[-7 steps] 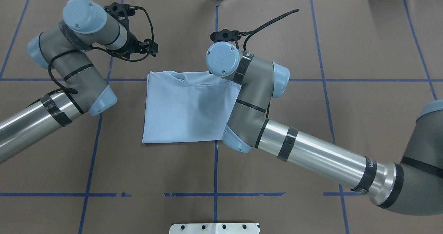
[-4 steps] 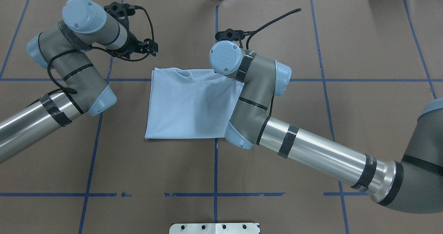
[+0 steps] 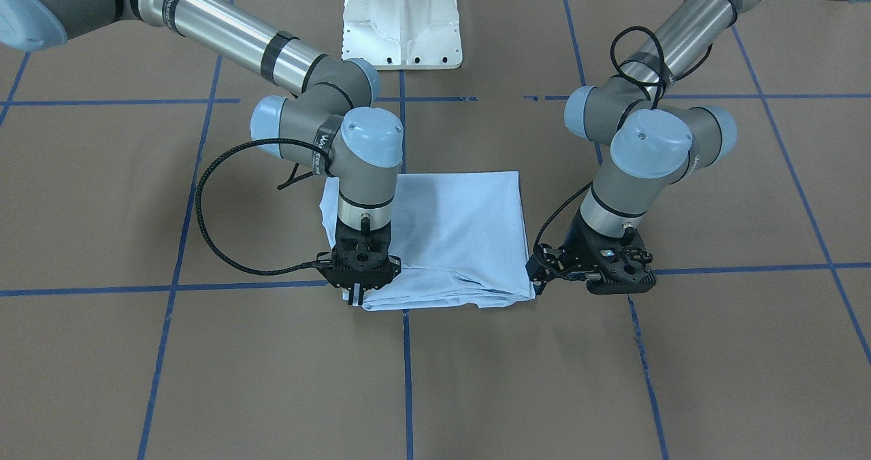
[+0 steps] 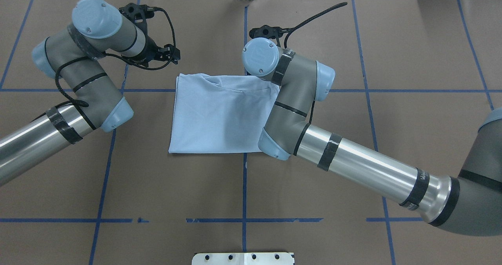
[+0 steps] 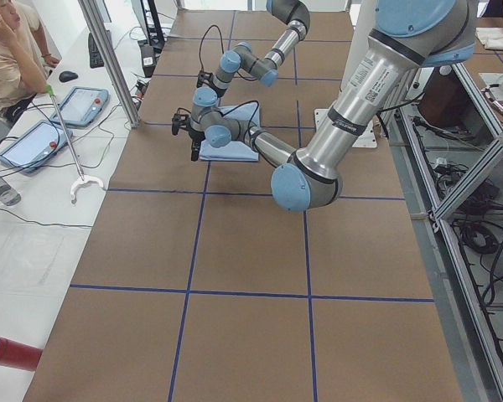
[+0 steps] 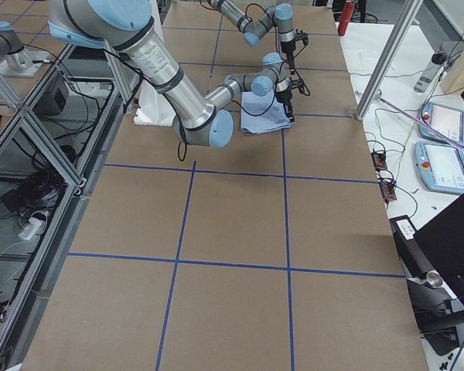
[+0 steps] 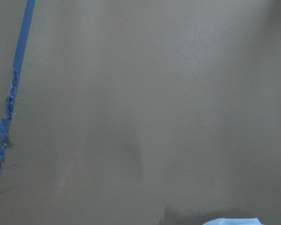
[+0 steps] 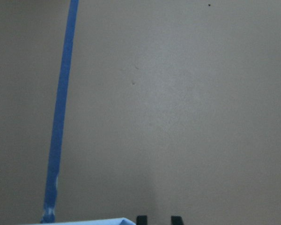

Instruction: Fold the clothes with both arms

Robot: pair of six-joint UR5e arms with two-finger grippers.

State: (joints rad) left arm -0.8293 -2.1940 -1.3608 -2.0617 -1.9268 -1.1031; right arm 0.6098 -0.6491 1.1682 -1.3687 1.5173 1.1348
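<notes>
The light blue T-shirt (image 4: pixel 219 116) lies folded into a rough square on the brown table; no print or collar logo shows. In the front-facing view my right gripper (image 3: pixel 352 298) points down at the shirt's (image 3: pixel 456 235) far corner and is shut on that corner. Overhead, the right wrist hides this gripper. My left gripper (image 3: pixel 536 273) (image 4: pixel 172 55) hovers open beside the opposite far corner, close to the cloth, and holds nothing. Two black fingertips (image 8: pixel 141 219) show close together at the bottom of the right wrist view, next to a strip of the shirt (image 8: pixel 84 221).
Blue tape lines (image 4: pixel 244 186) divide the brown table cover. The white pedestal base (image 3: pixel 401 18) stands at the robot's side. A person (image 5: pixel 8 42) sits past the table's far edge beside tablets (image 5: pixel 84 105). A red cylinder (image 5: pixel 8 352) lies off the table.
The right arm has moved right and slightly away from the robot, dragging the shirt's far edge and the whole shirt with it. The left arm has stayed nearly still.
</notes>
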